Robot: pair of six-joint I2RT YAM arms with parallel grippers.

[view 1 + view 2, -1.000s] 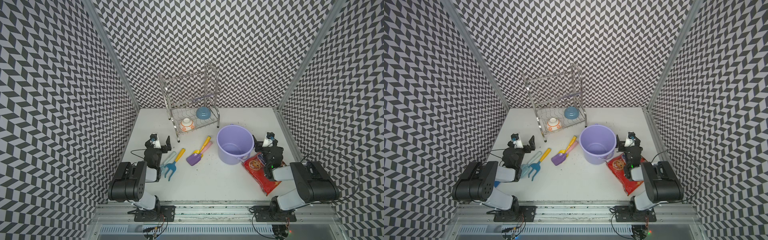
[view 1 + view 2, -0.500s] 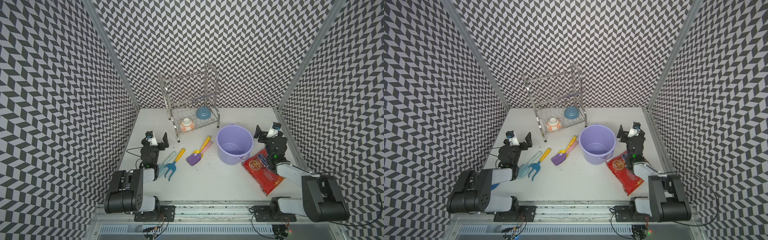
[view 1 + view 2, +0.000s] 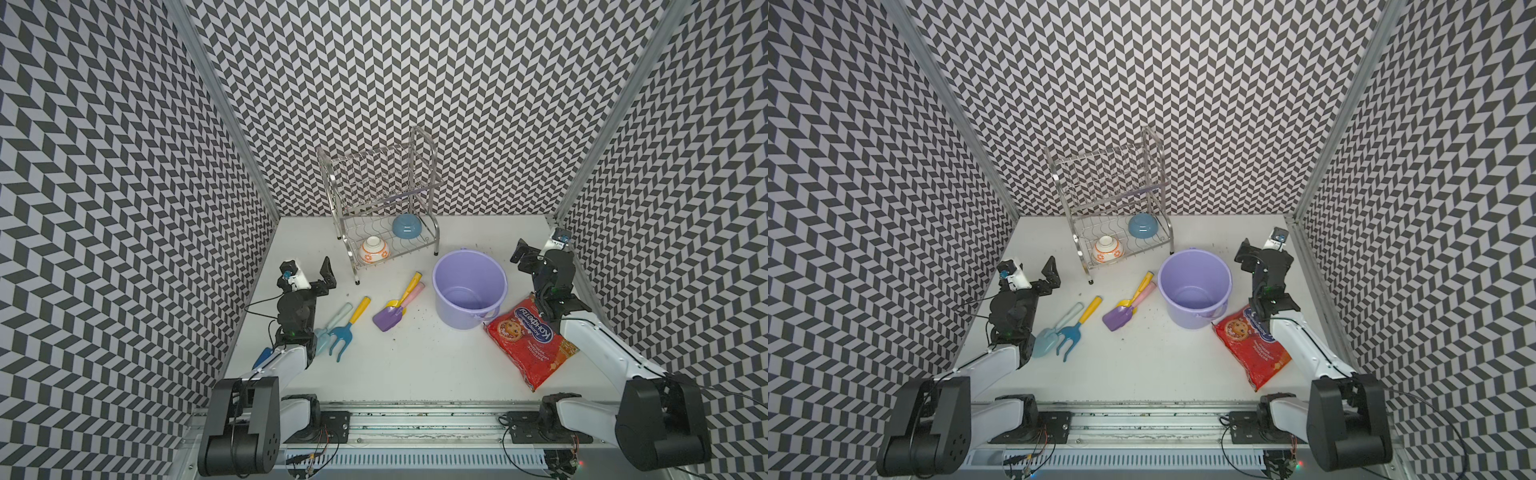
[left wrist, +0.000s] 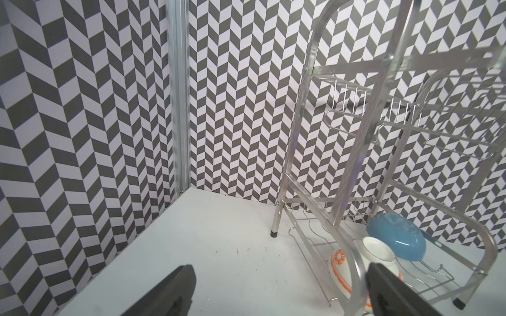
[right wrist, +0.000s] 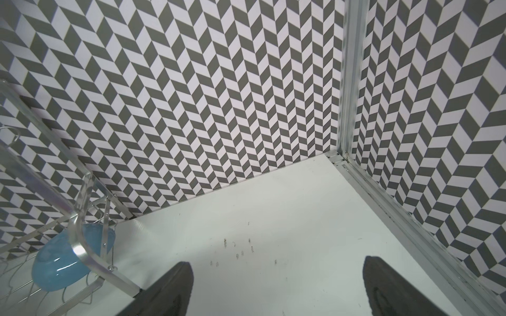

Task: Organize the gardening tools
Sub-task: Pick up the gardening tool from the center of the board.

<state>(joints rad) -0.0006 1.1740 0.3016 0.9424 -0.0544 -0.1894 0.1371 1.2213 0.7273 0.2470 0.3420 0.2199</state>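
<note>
Gardening tools (image 3: 343, 334), five in number, lie loose on the counter (image 3: 415, 365), two pairs and another blue one by the left arm, none yet gathered. The pale-blue trowel (image 3: 1045, 341) and the blue fork (image 3: 1070, 335) with its yellow handle rest side by side next to the left arm, handles angled toward the dish rack (image 3: 374, 199). The purple scoop lies partly over the yellow scoop, just beside the lavender bucket (image 3: 465, 322). The bucket stands upright with nothing visible inside, so it is probably the intended receptacle. A blue bowl (image 3: 407, 226) and an orange-and-white bowl (image 3: 374, 251) occupy the rack's lower shelf; a red cookie packet (image 3: 530, 338) lies beside the bucket, partly under the right arm. The left gripper (image 3: 309, 277) is raised clear of the counter, spread wide, empty, touching nothing. The right gripper (image 3: 540, 253) is likewise raised, wide and empty, near the back corner. Both wrist views look toward the back wall and show no tool.
</note>
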